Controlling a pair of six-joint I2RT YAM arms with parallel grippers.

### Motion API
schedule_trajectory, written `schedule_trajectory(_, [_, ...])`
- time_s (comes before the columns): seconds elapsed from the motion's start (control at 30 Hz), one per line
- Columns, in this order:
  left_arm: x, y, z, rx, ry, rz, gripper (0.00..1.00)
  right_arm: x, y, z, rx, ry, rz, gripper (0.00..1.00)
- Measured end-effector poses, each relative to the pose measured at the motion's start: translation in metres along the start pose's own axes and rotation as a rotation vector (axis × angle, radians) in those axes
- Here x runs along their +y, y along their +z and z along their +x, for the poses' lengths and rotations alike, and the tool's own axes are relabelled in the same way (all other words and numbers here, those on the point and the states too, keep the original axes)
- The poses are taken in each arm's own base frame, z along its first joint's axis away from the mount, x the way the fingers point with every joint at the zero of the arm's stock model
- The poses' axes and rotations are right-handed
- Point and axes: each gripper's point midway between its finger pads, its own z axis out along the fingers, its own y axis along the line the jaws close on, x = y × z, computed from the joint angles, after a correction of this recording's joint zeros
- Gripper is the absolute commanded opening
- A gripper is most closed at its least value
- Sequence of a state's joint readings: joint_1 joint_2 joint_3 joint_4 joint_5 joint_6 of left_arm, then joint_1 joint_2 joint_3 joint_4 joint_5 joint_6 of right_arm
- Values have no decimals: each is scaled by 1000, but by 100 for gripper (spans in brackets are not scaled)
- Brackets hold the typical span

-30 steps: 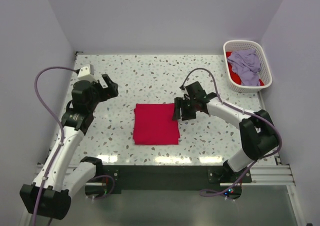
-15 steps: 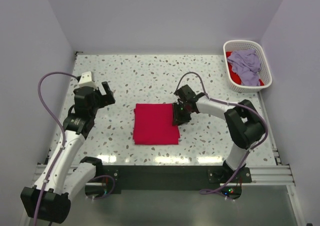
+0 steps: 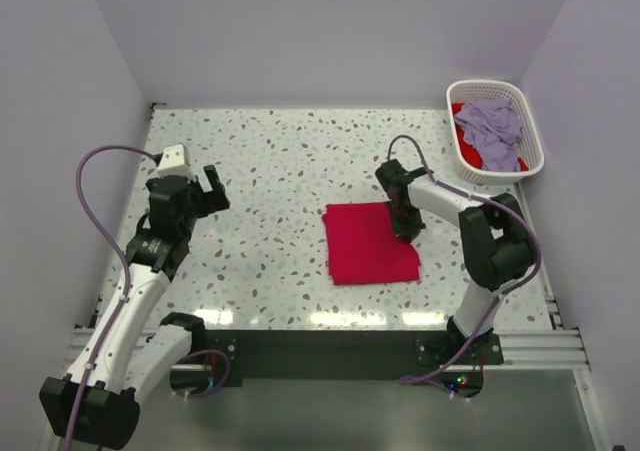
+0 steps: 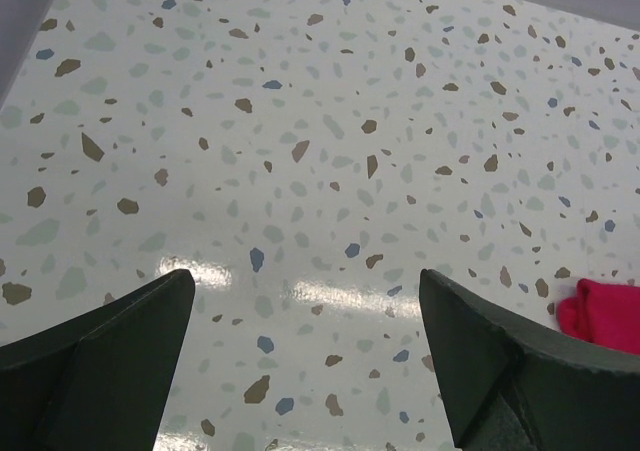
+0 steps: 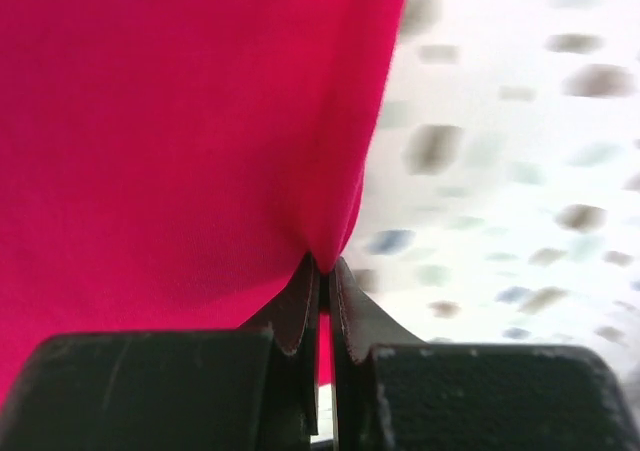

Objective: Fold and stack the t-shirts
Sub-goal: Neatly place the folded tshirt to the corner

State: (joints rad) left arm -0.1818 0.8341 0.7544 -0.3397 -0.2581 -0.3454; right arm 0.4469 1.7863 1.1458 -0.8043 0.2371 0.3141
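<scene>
A folded crimson t-shirt (image 3: 368, 243) lies flat on the speckled table, right of the middle. My right gripper (image 3: 404, 223) sits at its right edge, shut on a pinch of the red cloth (image 5: 180, 121); the wrist view shows the fabric caught between the closed fingers (image 5: 300, 301). My left gripper (image 3: 205, 189) hovers over bare table at the left, open, its two dark fingers (image 4: 110, 351) wide apart with nothing between them. A corner of the red t-shirt (image 4: 605, 313) shows at the right edge of the left wrist view. More t-shirts, lavender (image 3: 488, 123) over red, lie in the basket.
A white slotted basket (image 3: 530, 131) stands at the back right corner of the table. Pale walls close in the table on the left, back and right. The arm bases are bolted at the near edge.
My right gripper has shut on the folded red t-shirt's right edge and dragged it to the right. The left arm has drawn back slightly and stays open.
</scene>
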Motion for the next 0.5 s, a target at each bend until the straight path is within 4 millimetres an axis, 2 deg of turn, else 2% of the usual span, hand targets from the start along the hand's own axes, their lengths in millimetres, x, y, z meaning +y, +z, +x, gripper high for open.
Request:
schedule_trajectory(0.13, [-7,-2,1,-2,22,16,100,-73,0,0,33,19,224,0])
schedule_trajectory(0.23, [-13,-5,2,-5,39,33,100,-115,-7,-9,28,38,348,0])
schedule_trajectory(0.4, [-23,-12,1,-22,59,57,100,-170,-9,-30,23,93,507,0])
schedule_trajectory(0.5, [-25,-14,0,-28,66,63,100,-194,-4,-28,50,135,550,0])
